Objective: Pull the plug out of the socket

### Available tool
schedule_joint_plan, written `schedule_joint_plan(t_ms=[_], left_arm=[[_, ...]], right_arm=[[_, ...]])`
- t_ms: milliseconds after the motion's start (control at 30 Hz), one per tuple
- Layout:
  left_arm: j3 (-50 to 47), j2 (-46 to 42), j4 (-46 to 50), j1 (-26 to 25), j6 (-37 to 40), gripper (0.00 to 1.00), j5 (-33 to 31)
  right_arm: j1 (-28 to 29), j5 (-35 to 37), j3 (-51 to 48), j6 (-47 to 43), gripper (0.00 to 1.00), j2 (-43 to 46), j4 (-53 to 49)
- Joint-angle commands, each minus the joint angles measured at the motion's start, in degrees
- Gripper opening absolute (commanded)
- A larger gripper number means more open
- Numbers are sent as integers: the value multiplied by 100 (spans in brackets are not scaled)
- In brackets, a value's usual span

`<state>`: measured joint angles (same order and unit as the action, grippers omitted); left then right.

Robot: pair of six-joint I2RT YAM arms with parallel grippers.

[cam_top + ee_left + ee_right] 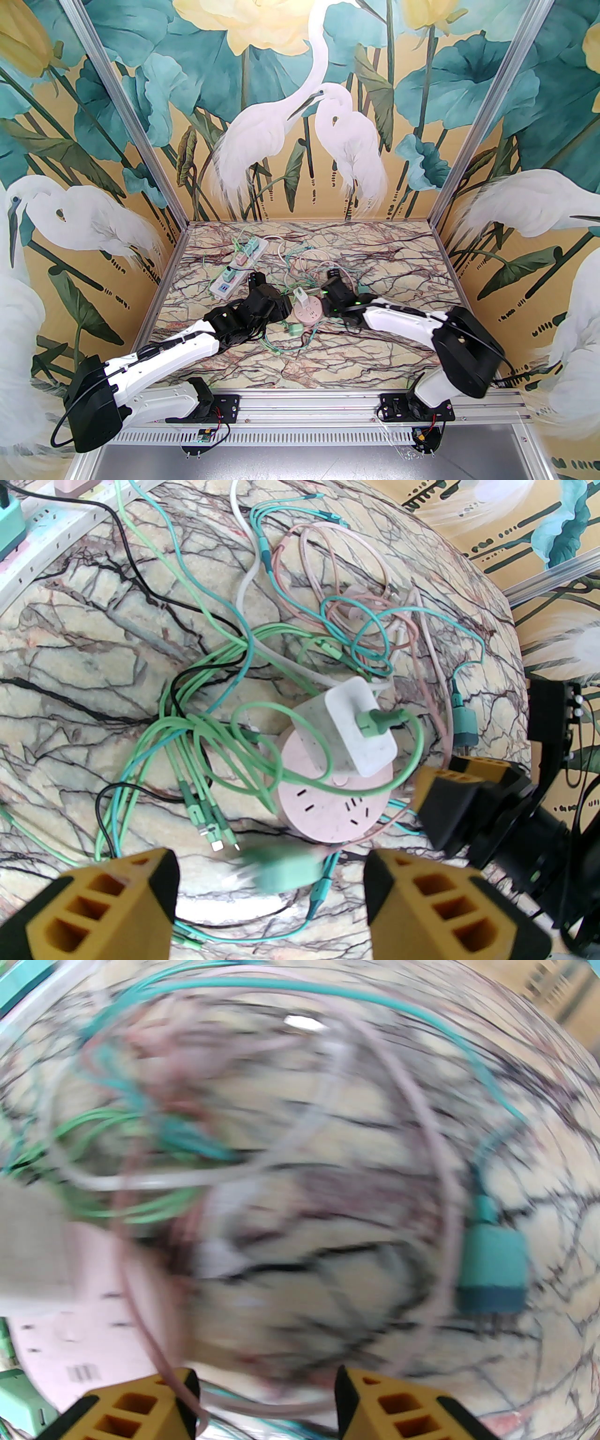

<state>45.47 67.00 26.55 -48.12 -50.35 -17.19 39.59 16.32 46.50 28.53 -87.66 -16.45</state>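
Over the veined marble table (403, 262), both white-and-black arms are stretched low: the left arm (187, 347) from 7 o'clock, the right arm (403, 323) from 4 o'clock. At centre the round pink socket (323, 808) is set, the white block plug (344, 700) seated upright in it. The left gripper (269, 862) is spread, empty; the right gripper (265, 1377) is likewise parted, nothing grasped.

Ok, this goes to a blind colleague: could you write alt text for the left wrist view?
A white charger stands plugged into a round pink socket amid tangled green, teal and pink cables on a marbled table. In front, the left gripper stands open above a blurred green plug.
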Motion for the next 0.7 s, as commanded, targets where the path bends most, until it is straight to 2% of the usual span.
schedule_joint_plan(t_ms=[0,200,333,500,667], left_arm=[[146,177,-65,-158,-8,69,78],[560,835,-104,-650,-251,64,-127],[1081,1540,21,-874,-292,61,-230],[1768,2300,688,-892,-754,52,-695],[2062,2785,743,-819,-1185,52,-747]], right_arm=[[-268,-343,-267,230,54,19,72],[-294,-1062,-551,56,56,142,708],[-294,-1194,-764,29,65,382,930],[-294,-1396,-1090,17,78,1005,1274],[-294,-1231,-1283,21,81,1544,1316]])
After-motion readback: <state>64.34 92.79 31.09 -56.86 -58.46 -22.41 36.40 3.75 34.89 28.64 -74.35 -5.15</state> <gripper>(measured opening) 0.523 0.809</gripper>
